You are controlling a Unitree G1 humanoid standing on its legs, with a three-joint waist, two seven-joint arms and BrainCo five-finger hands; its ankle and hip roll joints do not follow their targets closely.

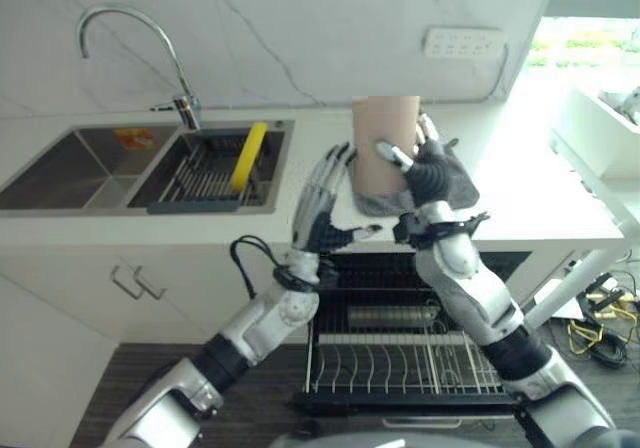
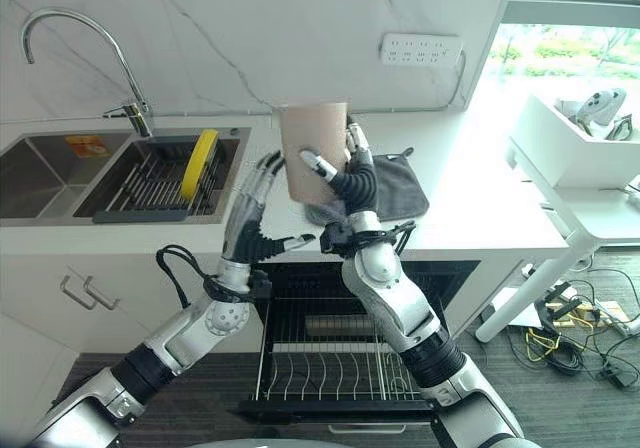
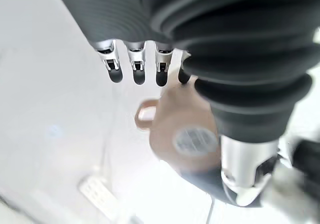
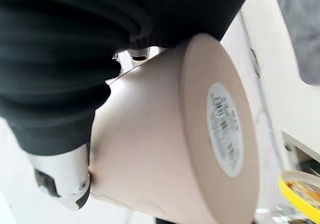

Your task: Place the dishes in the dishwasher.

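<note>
Above the tabletop edge: the right hand (image 2: 345, 183) is clamped on a tan cup (image 2: 313, 148), fingers and thumb curled round its wall, and holds it clear of the tabletop (image 2: 470, 218).
Cup attitude: it looks upright, with the labelled base nearer the wrist camera and the wider end up in the head views; judged still to need turning over for racking mouth down, though the mouth itself is not seen.
Cup handle: a loop handle shows in the left wrist view (image 3: 145, 115), on the side away from the gripping hand, so the grip is on the body, not the handle.
Left hand (image 1: 322, 203): fingers straight and apart, holding nothing, raised just beside the cup; judged to be standing by to steady or receive it. Contact with the cup cannot be told.
Dishwasher rack (image 1: 400, 363): pulled out below the tabletop, directly under both hands, tines largely bare; judged ready to take the cup.
Grey cloth (image 2: 400, 190): lies on the tabletop behind the cup.
Sink (image 1: 95, 163): holds a drainer with a yellow plate (image 1: 248, 154) standing on edge; judged still awaiting loading.
Risk: a one-handed grip on a smooth tapered wall could slip on the way down.
</note>
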